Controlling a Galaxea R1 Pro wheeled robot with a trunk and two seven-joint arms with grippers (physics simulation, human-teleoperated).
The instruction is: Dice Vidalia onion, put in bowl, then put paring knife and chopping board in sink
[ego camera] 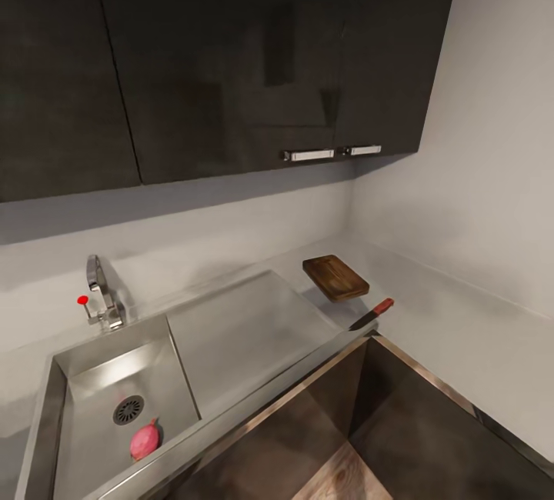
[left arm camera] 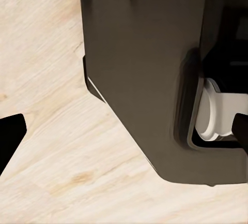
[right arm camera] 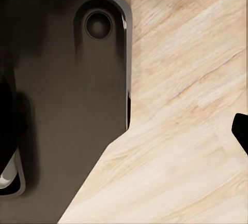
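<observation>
Grey countertop (ego camera: 454, 315); sink (ego camera: 85, 385) holds the pink onion (ego camera: 144, 440) beside its drain.

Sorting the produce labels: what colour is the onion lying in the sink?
Pinkish-red. The onion lies beside the drain in the sink, clearest in the head view.

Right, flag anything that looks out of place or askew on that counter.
The paring knife lies at the countertop's front corner, its blade tip stopping short of the edge. The chopping board sits skewed to the counter edges. The onion lies in the sink by the drain.
</observation>
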